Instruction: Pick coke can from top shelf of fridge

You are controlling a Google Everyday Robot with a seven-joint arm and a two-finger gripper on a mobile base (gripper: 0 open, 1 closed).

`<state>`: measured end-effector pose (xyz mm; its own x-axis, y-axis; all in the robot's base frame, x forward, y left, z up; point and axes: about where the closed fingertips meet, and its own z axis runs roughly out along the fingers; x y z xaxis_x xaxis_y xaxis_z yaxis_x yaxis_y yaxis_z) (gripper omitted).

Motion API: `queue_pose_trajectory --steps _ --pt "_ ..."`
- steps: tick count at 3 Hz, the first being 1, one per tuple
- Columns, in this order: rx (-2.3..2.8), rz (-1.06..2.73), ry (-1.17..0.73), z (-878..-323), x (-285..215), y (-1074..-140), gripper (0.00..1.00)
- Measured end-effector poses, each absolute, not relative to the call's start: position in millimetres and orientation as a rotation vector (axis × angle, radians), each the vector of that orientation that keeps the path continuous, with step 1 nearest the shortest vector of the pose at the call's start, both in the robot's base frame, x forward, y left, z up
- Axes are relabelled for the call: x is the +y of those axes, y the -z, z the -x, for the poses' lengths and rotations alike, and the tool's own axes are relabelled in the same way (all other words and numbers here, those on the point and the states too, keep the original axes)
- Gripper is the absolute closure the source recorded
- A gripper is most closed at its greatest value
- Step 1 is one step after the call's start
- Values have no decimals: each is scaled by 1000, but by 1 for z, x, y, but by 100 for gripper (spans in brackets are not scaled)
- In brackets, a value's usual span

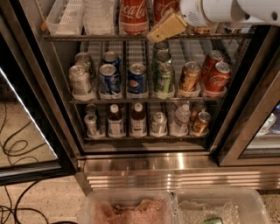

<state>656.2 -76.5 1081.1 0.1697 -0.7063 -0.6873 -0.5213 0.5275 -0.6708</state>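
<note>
Coke can (133, 15) stands upright at the front rail of the top shelf (87, 37). Gripper (165, 28) is seen just right of the can, in front of a second red can (160, 6); its spread cannot be told, and it is possibly set on that one. The approach should be kept level, with neighbours left undisturbed.

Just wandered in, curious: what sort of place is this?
Likely an office break room: an open glass-door fridge of canned drinks, loose cables on the floor, the gripper at the top shelf beside the coke can.
</note>
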Motion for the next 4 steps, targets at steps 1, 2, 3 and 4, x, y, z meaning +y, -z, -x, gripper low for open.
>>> queue_pose_trajectory --steps 1,2,3,4 --pt "1502 1099 176 -656 -80 -1078 0" --pt "1506 1084 170 -657 -81 -1079 0" --pt "1511 1076 171 -659 -82 -1080 0" --pt "1557 1099 171 -661 -83 -1075 0"
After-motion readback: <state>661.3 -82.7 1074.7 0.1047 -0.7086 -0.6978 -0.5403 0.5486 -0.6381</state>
